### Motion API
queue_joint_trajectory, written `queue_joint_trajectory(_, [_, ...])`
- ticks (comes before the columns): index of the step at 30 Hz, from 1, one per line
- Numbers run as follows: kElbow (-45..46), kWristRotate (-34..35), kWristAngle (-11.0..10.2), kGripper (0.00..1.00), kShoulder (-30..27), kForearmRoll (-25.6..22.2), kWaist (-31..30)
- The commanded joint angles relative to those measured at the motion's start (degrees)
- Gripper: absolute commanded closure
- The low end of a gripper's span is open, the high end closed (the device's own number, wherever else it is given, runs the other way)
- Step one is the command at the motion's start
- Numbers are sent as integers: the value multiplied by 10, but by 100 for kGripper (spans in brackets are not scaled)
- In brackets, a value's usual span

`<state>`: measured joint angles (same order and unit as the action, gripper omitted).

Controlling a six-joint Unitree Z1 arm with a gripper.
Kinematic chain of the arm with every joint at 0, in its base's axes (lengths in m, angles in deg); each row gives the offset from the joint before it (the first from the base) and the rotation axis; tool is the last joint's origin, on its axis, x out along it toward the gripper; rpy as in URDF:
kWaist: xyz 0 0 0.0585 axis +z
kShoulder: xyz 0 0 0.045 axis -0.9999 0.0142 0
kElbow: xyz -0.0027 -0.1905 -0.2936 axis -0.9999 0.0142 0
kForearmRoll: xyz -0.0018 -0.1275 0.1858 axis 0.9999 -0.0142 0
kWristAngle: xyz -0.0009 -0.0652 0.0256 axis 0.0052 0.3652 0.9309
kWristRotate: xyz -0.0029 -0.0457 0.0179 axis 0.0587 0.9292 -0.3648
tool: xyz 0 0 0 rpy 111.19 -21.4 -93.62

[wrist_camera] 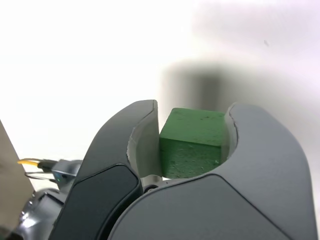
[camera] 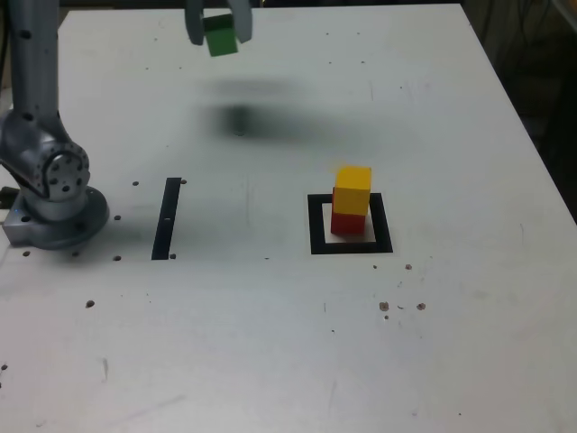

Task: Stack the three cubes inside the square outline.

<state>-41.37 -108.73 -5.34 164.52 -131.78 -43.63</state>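
The pincer (camera: 219,25) is closed on the green cube (camera: 220,36), above the bench's far edge. It looks light and rigid, gripped on two flat opposite sides.

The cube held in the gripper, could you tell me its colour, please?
Green; the cube shows best in the wrist view.

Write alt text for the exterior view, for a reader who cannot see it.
A grey pincer holds a green cube in the air above the far side of a white table. Nearer, a yellow cube sits on a red cube inside a black square outline; a thin black strip lies towards the exterior view's left.
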Motion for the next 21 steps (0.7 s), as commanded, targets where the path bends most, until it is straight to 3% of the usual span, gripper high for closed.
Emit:
queue_joint_trajectory(1, [5, 14, 4, 67, -13, -2, -24])
queue_joint_trajectory(11, [31, 109, 33, 67, -43, -9, -152])
queue_joint_trajectory(21, [0, 195, 35, 67, -34, -60, -285])
